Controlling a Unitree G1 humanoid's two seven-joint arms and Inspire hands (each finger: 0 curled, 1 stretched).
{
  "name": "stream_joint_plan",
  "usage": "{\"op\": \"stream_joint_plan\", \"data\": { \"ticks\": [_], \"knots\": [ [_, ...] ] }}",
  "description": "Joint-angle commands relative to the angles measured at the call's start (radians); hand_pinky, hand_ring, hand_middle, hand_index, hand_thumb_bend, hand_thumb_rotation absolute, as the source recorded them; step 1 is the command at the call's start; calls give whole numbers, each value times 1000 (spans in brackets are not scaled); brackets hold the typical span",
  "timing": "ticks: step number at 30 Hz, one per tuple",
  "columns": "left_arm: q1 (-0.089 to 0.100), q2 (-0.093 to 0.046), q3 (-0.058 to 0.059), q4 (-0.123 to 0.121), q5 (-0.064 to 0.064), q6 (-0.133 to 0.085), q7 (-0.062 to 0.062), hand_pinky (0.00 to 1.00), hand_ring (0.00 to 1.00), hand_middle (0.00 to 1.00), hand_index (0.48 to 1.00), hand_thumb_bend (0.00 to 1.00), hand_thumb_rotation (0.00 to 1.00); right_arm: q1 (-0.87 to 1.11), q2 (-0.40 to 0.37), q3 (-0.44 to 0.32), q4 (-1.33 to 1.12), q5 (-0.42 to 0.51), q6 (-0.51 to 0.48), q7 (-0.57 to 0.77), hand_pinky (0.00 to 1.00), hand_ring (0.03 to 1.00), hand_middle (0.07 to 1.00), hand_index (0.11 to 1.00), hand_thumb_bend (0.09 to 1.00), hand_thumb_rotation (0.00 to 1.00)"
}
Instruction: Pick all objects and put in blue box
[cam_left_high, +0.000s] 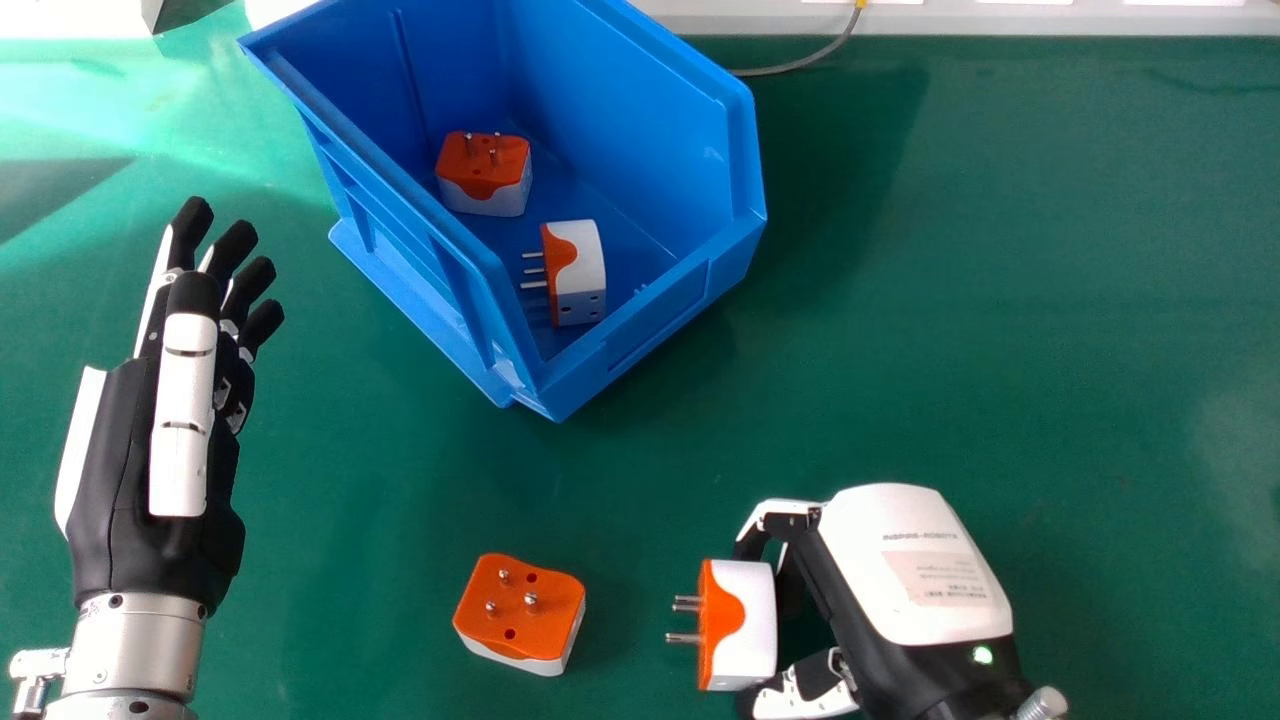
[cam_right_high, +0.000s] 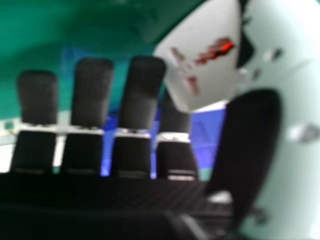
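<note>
In the head view, my right robot hand (cam_left_high: 905, 570) is grasping one plug adapter (cam_left_high: 738, 625) between the thumb and the fingers. I think I hold it by the white body because this leaves the metal pins free, pointing away from the palm. I cannot tell if it is fully lifted from the counter (cam_left_high: 1000, 320). Beside it, the loose adapter (cam_left_high: 520, 610) lies with its pins up, so it sits flat and should be simple to take next. The blue box (cam_left_high: 635, 110) stands ahead with its low front lip towards my side, which I judge is good for dropping things in. Inside are already a pins-up adapter (cam_left_high: 485, 178) and a sideways adapter (cam_left_high: 577, 270). My left robot hand (cam_left_high: 112, 470) is released, fingers extended, left of the box.

In the right hand view, the held adapter is next to the thumb, and its slotted face shows.
</note>
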Motion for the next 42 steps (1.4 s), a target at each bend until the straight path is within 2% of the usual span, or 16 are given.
{"op": "stream_joint_plan", "data": {
  "ticks": [1, 4, 9, 15, 18, 22, 25, 28, 34, 38, 42],
  "knots": [
    [1, 2, 0, -27, 5, -7, 2, 947, 949, 960, 978, 515, 933, 22, -20, 4, 23, -24, 24, 28, 247, 308, 392, 504, 513, 1],
    [1, 2, -1, -26, 2, -6, 2, 950, 951, 961, 978, 514, 938, 25, -25, 2, 14, -24, 17, 23, 253, 316, 393, 506, 512, 0],
    [0, 3, -2, -18, 6, -16, 2, 953, 954, 965, 985, 516, 936, 46, -27, -14, -64, -6, 36, 76, 278, 343, 400, 510, 511, 0],
    [4, 2, -4, -24, 8, -12, 8, 953, 957, 969, 992, 521, 934, 83, -35, -40, -175, -3, 46, 133, 302, 364, 400, 510, 511, 0],
    [5, 4, -4, -23, 6, -10, 5, 952, 958, 971, 994, 522, 933, 103, -33, -54, -223, -4, 48, 152, 311, 373, 401, 510, 511, 0],
    [5, 4, -5, -25, 10, -7, 9, 952, 960, 974, 996, 526, 931, 132, -36, -78, -290, 4, 41, 166, 322, 381, 406, 510, 511, 0],
    [3, 6, -4, -20, 7, -9, 3, 949, 959, 974, 996, 527, 931, 147, -41, -95, -337, 2, 37, 181, 310, 367, 403, 509, 510, 0],
    [1, 4, -4, -17, 12, -13, 6, 949, 959, 975, 997, 527, 930, 162, -40, -111, -382, -5, 39, 201, 296, 348, 400, 508, 509, 0],
    [0, 4, -5, -15, 11, -16, 2, 939, 955, 974, 994, 530, 929, 181, -35, -137, -440, -2, 23, 204, 284, 330, 406, 505, 510, 0],
    [0, 3, -2, -11, 2, -13, -3, 937, 955, 973, 993, 529, 929, 191, -33, -152, -471, -2, 1, 197, 274, 315, 407, 501, 511, 0],
    [1, 3, -1, -10, 2, -14, -5, 937, 953, 972, 992, 526, 927, 199, -27, -171, -509, 0, -23, 191, 260, 296, 406, 497, 511, 0]
  ]
}}
